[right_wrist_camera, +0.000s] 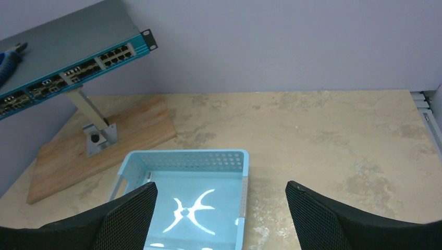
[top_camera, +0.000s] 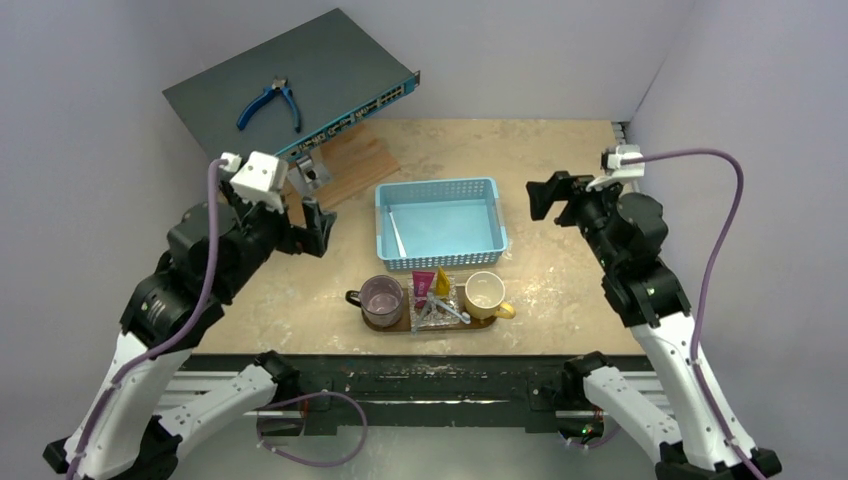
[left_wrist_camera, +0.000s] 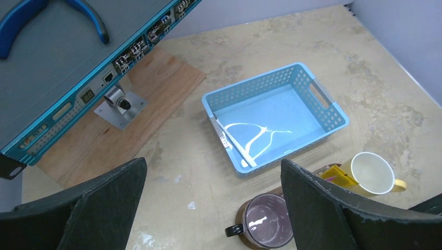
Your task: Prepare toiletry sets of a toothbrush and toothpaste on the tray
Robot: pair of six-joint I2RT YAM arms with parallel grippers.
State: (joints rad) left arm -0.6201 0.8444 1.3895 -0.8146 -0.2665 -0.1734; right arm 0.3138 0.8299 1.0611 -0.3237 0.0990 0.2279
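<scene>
Grey walls are being seen around a pale, blotchy table (top_camera: 560,150). Near the front edge, between the two arms, the tray (top_camera: 408,326) is being shown lying flat. A purple mug (top_camera: 382,300) is being carried on its left end and a yellow mug (top_camera: 485,292) on its right end. Between the mugs, a small heap is being held on the tray. The pink toothpaste (top_camera: 423,284) and the yellow toothpaste (top_camera: 442,281) are being propped close together at the back. Pale toothbrushes (top_camera: 447,311) are being shown crossed over each other in front of them. How many brushes are lying there cannot be told.

Behind the tray, a blue basket (top_camera: 437,187) is being shown in the middle of the table. One more toothbrush (left_wrist_camera: 237,148) is being held inside it, flat on the bottom, along the left wall.

At the back left, a grey box with plug holes (top_camera: 290,80) is being held up on a metal stand over a wooden board (top_camera: 350,165). Blue pliers (top_camera: 270,103) are being carried on top of the box.

The left gripper (top_camera: 310,225) is being held in the air to the left of the basket. Its fingers are being spread wide, with nothing between them. The right gripper (top_camera: 548,197) is being held in the air to the right of the basket, spread wide too, and nothing is being gripped by it.
</scene>
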